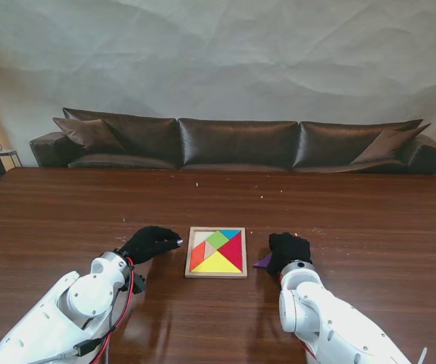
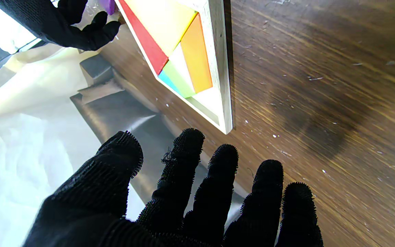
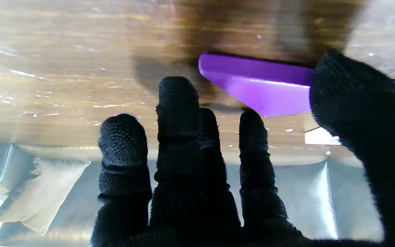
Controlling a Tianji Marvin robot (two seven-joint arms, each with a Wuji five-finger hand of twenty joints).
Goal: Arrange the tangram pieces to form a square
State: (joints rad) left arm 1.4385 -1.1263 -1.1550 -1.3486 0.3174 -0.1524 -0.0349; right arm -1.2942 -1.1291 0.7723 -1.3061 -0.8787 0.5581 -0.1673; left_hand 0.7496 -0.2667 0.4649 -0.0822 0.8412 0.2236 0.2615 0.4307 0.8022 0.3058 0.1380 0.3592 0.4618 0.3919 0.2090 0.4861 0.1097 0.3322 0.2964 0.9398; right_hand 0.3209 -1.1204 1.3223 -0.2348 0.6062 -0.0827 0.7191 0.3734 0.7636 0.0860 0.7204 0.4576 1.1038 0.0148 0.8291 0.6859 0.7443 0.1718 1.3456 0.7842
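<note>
A wooden tray (image 1: 215,274) (image 2: 223,68) lies in front of me, holding orange (image 2: 197,58), yellow (image 1: 218,263), red (image 1: 236,250), green and blue tangram pieces. Its far left corner slot (image 2: 208,100) shows bare wood. My left hand (image 1: 151,243) (image 2: 197,199) hovers just left of that corner, fingers spread, holding nothing. A purple piece (image 1: 262,261) (image 3: 262,87) sits right of the tray, partly under my right hand (image 1: 288,250) (image 3: 190,164). The thumb (image 3: 348,99) covers one end and the index fingertip (image 3: 252,120) touches its far edge, pinching it.
A dark leather sofa (image 1: 236,144) runs along the table's far edge. The brown table (image 1: 354,220) carries small pale crumbs. My white forearms (image 1: 73,303) rise from both near corners.
</note>
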